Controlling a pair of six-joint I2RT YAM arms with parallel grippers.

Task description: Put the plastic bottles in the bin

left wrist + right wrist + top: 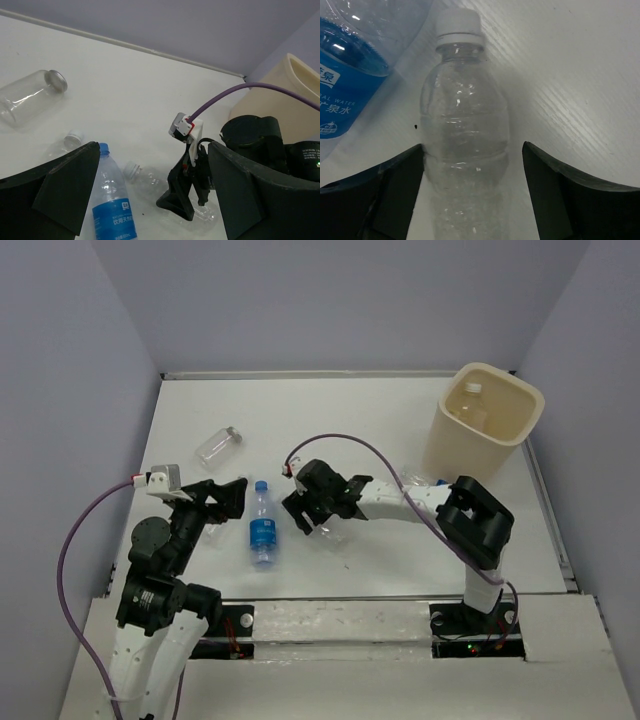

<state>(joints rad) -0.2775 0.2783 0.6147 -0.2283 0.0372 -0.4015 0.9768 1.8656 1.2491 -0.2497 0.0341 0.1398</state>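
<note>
Our right gripper (pixel 472 150) is hanging wide open just above the table (pixel 380 420), its dark fingers (pixel 385 195) straddling a label-less bottle (pixel 465 125) that is lying flat with its white cap pointing away from the wrist; one finger seems to be brushing the bottle's side, though we cannot tell for sure. Just beside it the blue-labelled bottle (pixel 263 526) is lying on its side between our two arms. Our left gripper (pixel 154 150) is standing open too, holding nothing, hovering near another small white-capped bottle (pixel 67 144). Farther back a stubby bottle (pixel 218 444) with a grey cap is lying alone. At the far right corner the bin (pixel 528 405) is standing upright, and we are seeing a further bottle (pixel 470 402) inside it.
</note>
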